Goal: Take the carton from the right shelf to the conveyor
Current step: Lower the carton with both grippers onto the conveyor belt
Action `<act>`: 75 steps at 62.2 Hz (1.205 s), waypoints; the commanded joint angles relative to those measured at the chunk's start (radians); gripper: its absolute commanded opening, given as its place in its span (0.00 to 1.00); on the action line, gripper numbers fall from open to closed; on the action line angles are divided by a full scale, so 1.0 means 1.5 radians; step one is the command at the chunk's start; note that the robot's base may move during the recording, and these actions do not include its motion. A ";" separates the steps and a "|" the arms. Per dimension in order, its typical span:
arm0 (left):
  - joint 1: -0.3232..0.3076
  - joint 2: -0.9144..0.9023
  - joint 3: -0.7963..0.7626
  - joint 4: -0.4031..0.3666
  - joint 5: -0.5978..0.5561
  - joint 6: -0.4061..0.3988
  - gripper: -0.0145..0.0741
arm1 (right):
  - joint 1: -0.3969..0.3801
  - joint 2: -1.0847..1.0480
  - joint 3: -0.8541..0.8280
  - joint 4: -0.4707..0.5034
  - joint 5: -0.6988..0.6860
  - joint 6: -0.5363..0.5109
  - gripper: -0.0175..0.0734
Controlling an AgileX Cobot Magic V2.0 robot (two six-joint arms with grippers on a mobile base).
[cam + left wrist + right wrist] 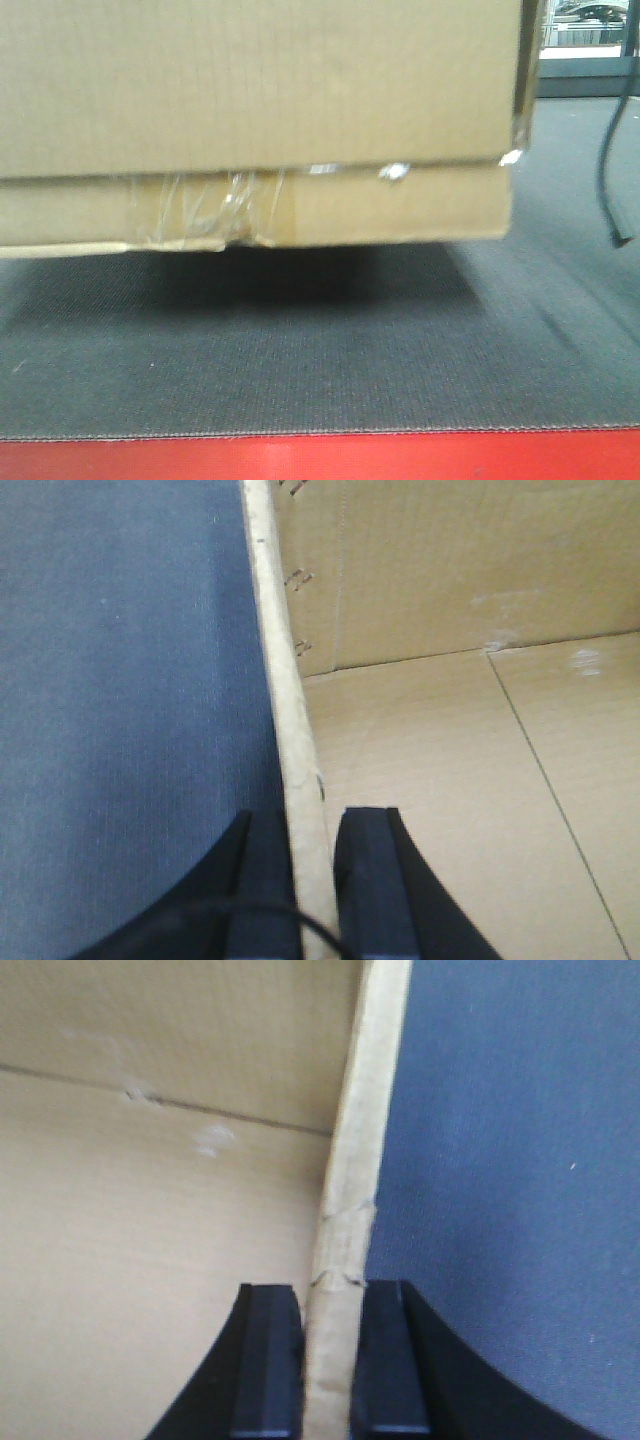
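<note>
The carton (250, 100), plain brown cardboard with wrinkled clear tape on its lower seam, fills the upper front view over the conveyor (300, 350), casting a dark shadow on the grey belt. Its bottom is clear of the belt. My left gripper (312, 825) is shut on the carton's (450, 780) left wall edge, one finger inside and one outside. My right gripper (328, 1295) is shut the same way on the right wall of the carton (150, 1210). The grey belt of the conveyor (130, 680) (500, 1160) lies beyond each wall. The right shelf is out of view.
The conveyor's red front edge (320, 460) runs along the bottom of the front view. A black cable (610, 150) hangs at the right, beside the carton. Pale structures (590, 30) stand far back at the upper right.
</note>
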 commanded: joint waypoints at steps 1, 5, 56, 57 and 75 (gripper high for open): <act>0.009 0.006 -0.002 0.016 -0.032 0.004 0.24 | -0.008 -0.003 -0.007 -0.031 -0.012 -0.011 0.32; 0.009 0.011 -0.002 0.016 -0.030 0.004 0.36 | -0.008 -0.003 -0.007 -0.031 -0.012 -0.011 0.48; 0.110 -0.213 0.059 0.048 0.017 0.014 0.12 | -0.124 -0.200 0.020 -0.031 0.043 -0.011 0.11; 0.120 -0.220 0.070 0.048 0.013 0.014 0.13 | -0.129 -0.205 0.028 -0.031 0.040 -0.011 0.12; 0.176 -0.391 0.343 0.045 -0.134 0.017 0.16 | -0.162 -0.349 0.318 -0.060 -0.122 -0.020 0.12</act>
